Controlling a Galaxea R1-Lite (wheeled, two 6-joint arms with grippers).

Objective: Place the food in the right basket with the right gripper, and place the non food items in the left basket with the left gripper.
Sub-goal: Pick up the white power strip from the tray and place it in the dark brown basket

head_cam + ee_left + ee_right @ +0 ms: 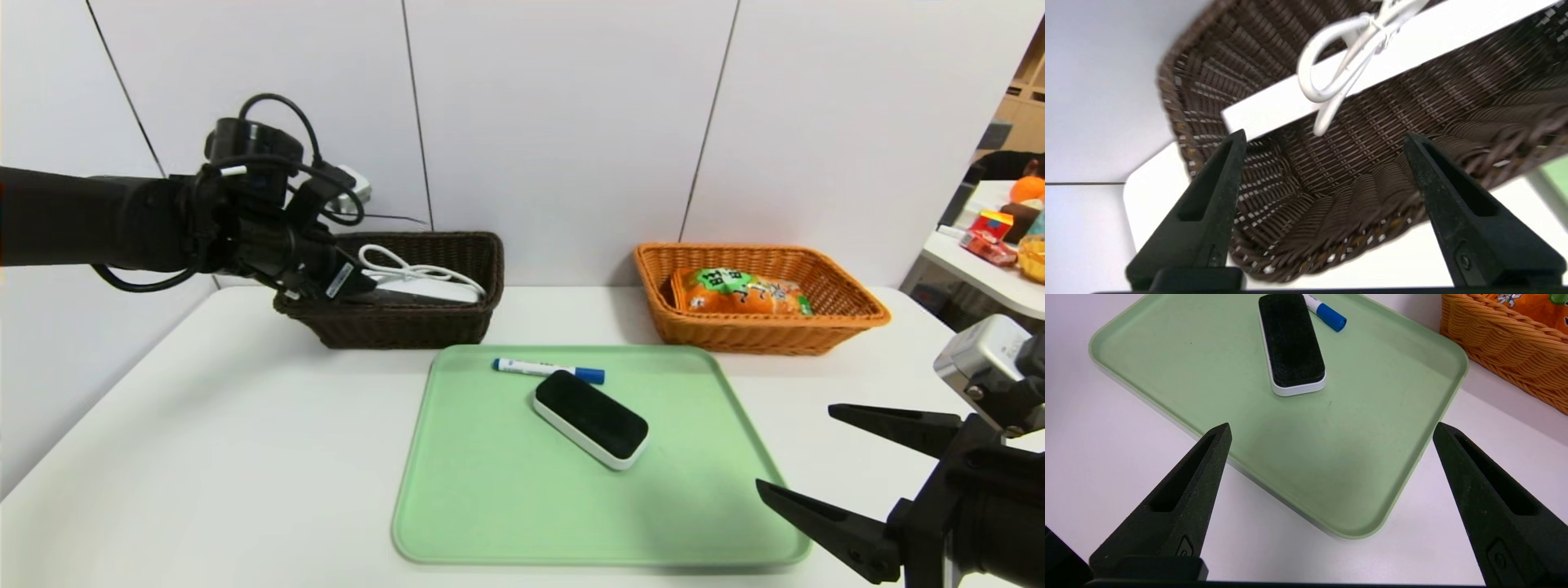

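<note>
Eraser (591,418) lies on the green tray (457,523), well clear of the left gripper (1325,141), which is spread wide and empty over the dark basket (1331,228). Probably light, rigid; pinch its long sides.

A: In the head view the left gripper (359,286) covered the near-left corner of the dark basket (424,322) and one end of the power strip (429,290).

B: And the right gripper (796,449)?

A: Cut off at the lower right edge. The marker's (547,370) print was too small to read.
</note>
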